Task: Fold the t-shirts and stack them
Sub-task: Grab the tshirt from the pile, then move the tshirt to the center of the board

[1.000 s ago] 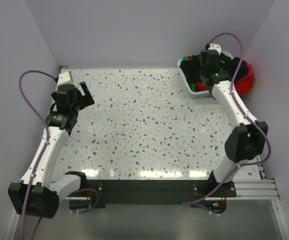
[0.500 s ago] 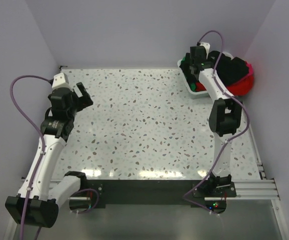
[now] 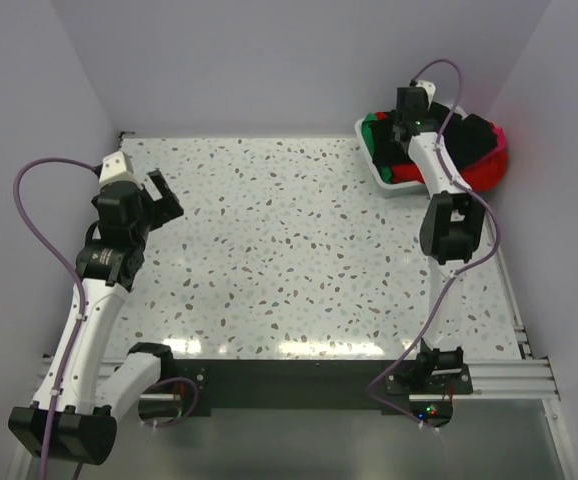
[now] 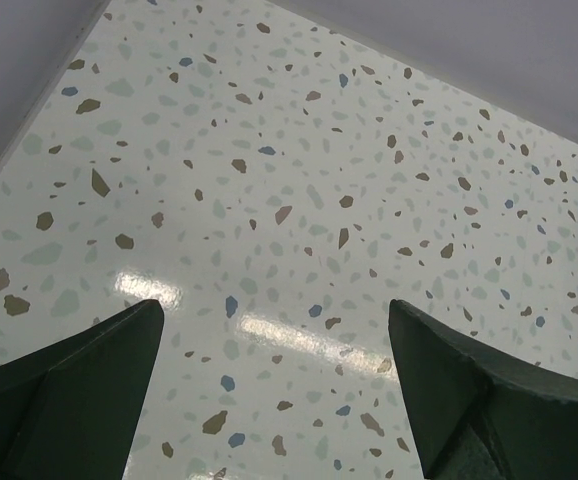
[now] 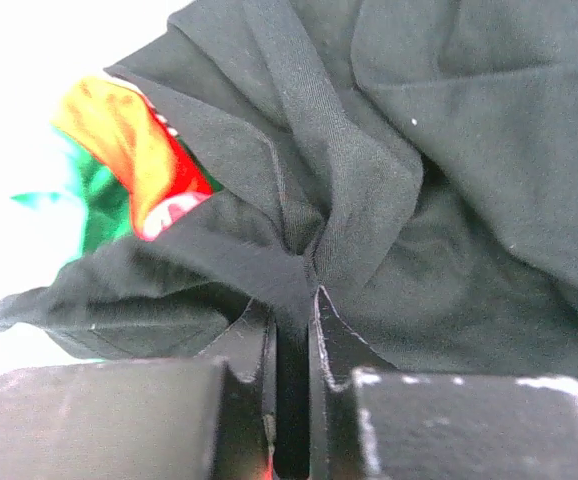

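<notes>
The t-shirts lie piled in a white basket (image 3: 378,172) at the table's far right corner. A black t-shirt (image 3: 471,134) sits on top, a red one (image 3: 485,171) spills over the right side, and green cloth (image 3: 371,128) shows at the left. My right gripper (image 3: 402,134) reaches down into the pile. In the right wrist view it (image 5: 294,298) is shut on a pinched fold of the black t-shirt (image 5: 449,150), with red (image 5: 127,150) and green (image 5: 94,198) cloth beside it. My left gripper (image 3: 163,192) hangs open above bare table at the left, holding nothing (image 4: 274,340).
The speckled table (image 3: 289,250) is walled at the back and on both sides. The basket sits tight in the corner against the right wall. In the left wrist view only tabletop (image 4: 299,170) shows between the fingers (image 4: 79,385).
My right gripper has shifted over the pile in the basket and closed on a fold of the black t-shirt. The left arm has hardly moved, still open.
</notes>
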